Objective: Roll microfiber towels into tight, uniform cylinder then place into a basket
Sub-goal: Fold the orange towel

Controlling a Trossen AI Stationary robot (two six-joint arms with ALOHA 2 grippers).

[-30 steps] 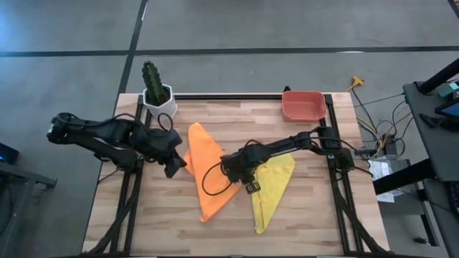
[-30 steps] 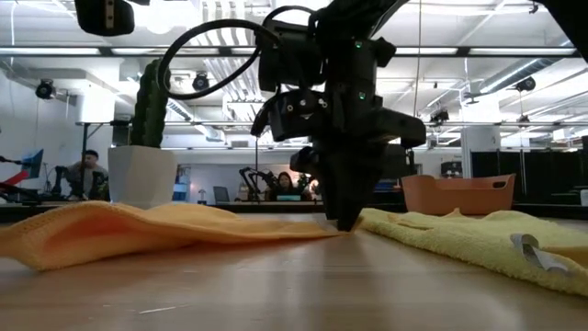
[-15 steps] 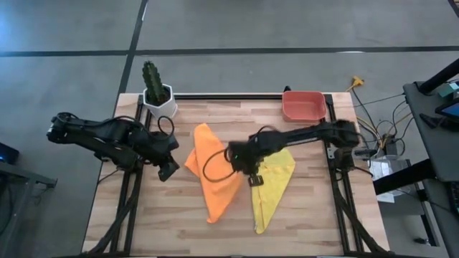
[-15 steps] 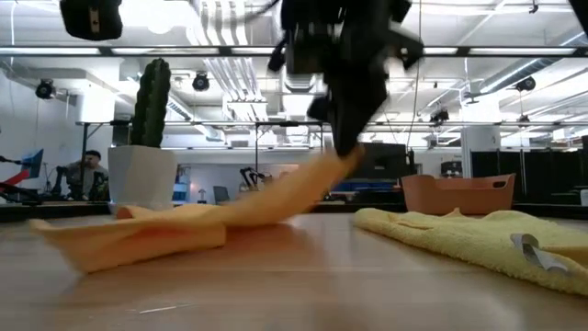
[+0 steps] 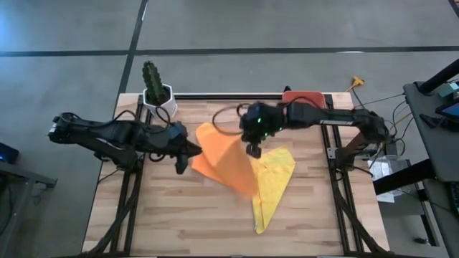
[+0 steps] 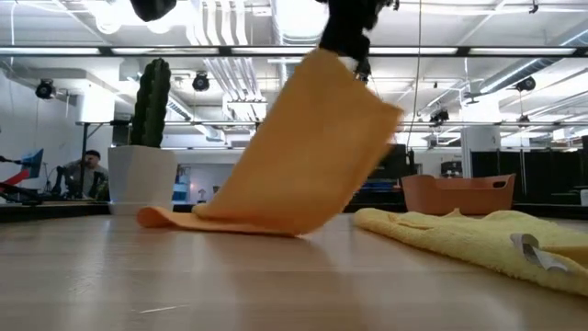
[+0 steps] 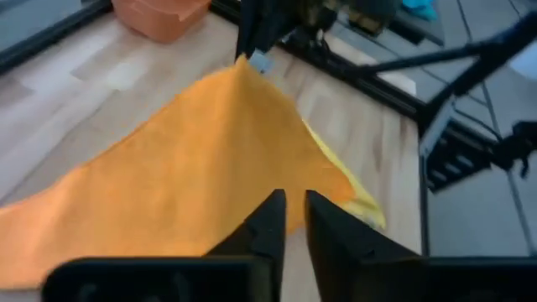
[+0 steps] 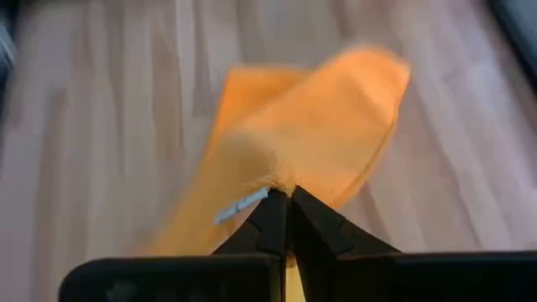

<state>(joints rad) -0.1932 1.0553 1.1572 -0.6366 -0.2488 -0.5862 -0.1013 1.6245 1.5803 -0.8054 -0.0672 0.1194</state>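
While the orange towel [image 5: 224,159] hangs lifted, the rest lies flat.
R gripper [image 5: 253,149]: pinched tight on 1 corner of orange towel, raised above table [image 5: 172,222] centre; cloth slopes down from it, lower edge on the wood.
L gripper [image 5: 188,152]: raised by orange towel's left edge; fingers [image 7: 267,225] narrow w/ slim gap, nothing seen between them.
Yellow towel [image 5: 271,185]: flat, right of orange, partly under it.
Basket [image 6: 457,194]: far right corner, mostly hidden by R arm from above.
Cactus pot [image 5: 159,100]: far left corner.
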